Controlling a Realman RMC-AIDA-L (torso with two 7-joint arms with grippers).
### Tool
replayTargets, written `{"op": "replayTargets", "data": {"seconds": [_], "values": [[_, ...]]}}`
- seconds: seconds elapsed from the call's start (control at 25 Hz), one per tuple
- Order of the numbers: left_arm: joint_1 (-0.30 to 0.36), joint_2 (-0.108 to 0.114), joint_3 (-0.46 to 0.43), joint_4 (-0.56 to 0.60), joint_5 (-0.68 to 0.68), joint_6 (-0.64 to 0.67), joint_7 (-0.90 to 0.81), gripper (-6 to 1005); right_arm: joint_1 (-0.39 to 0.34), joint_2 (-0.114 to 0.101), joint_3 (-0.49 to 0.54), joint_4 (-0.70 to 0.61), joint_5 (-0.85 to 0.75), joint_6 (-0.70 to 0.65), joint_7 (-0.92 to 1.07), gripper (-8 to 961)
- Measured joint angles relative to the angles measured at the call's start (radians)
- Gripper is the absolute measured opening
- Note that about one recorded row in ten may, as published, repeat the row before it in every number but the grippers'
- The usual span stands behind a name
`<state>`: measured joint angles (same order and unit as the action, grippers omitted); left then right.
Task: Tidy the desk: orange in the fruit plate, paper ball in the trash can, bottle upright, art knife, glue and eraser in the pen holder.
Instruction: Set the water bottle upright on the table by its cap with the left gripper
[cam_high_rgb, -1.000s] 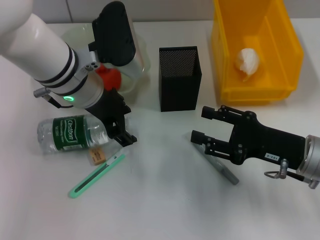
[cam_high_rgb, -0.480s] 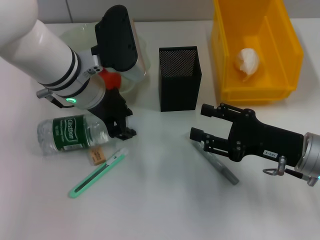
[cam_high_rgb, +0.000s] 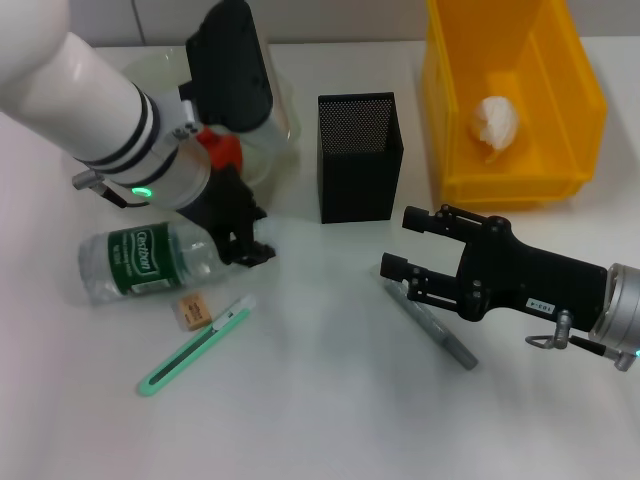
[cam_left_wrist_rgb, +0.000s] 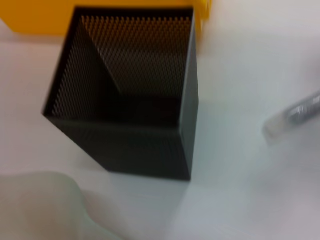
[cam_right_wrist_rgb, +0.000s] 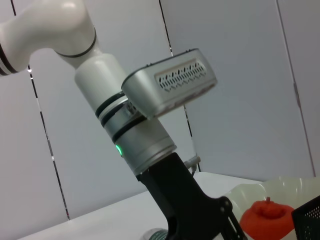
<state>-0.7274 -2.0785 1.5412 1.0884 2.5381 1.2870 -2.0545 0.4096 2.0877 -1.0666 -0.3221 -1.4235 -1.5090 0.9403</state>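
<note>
Lying across the white table (cam_high_rgb: 330, 400): yellow trash can (cam_high_rgb: 575, 110) holding the paper ball (cam_high_rgb: 495, 123), beyond the right end effector (cam_high_rgb: 400, 245). Standing between both end effectors: black mesh pen holder (cam_high_rgb: 359, 155). Lying on its side beside the left end effector (cam_high_rgb: 250, 250): bottle (cam_high_rgb: 145, 262), fingers half open, whether moving impossible to tell. Sitting behind it: orange (cam_high_rgb: 222, 150) in the fruit plate (cam_high_rgb: 285, 115). Resting just below the right end effector's parted fingers: grey glue (cam_high_rgb: 432, 325). Lying nearer: green art knife (cam_high_rgb: 192, 350), small eraser (cam_high_rgb: 193, 308).
</note>
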Motion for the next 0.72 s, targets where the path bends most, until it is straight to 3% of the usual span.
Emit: {"op": "replayTargets", "data": {"seconds": [0.2,0.24,0.28,0.36,0.72], "values": [[0.049,0.007,-0.072,0.092,-0.057,0.043,0.007,438,0.003,0.000,0.001,0.000,0.000,0.001,0.000,695],[0.096,0.007,-0.110,0.164,-0.077,0.067,0.021,439,0.005,0.000,0.001,0.000,0.000,0.001,0.000,695],[0.096,0.007,-0.110,0.164,-0.077,0.067,0.021,440,0.005,0.000,0.001,0.000,0.000,0.001,0.000,695],[0.159,0.009,-0.166,0.238,-0.126,0.088,0.049,442,0.008,0.000,0.001,0.000,0.000,0.001,0.000,695],[0.291,0.011,-0.321,0.281,-0.298,0.104,0.147,451,0.025,0.001,-0.005,0.001,0.001,0.001,0.000,694]]}}
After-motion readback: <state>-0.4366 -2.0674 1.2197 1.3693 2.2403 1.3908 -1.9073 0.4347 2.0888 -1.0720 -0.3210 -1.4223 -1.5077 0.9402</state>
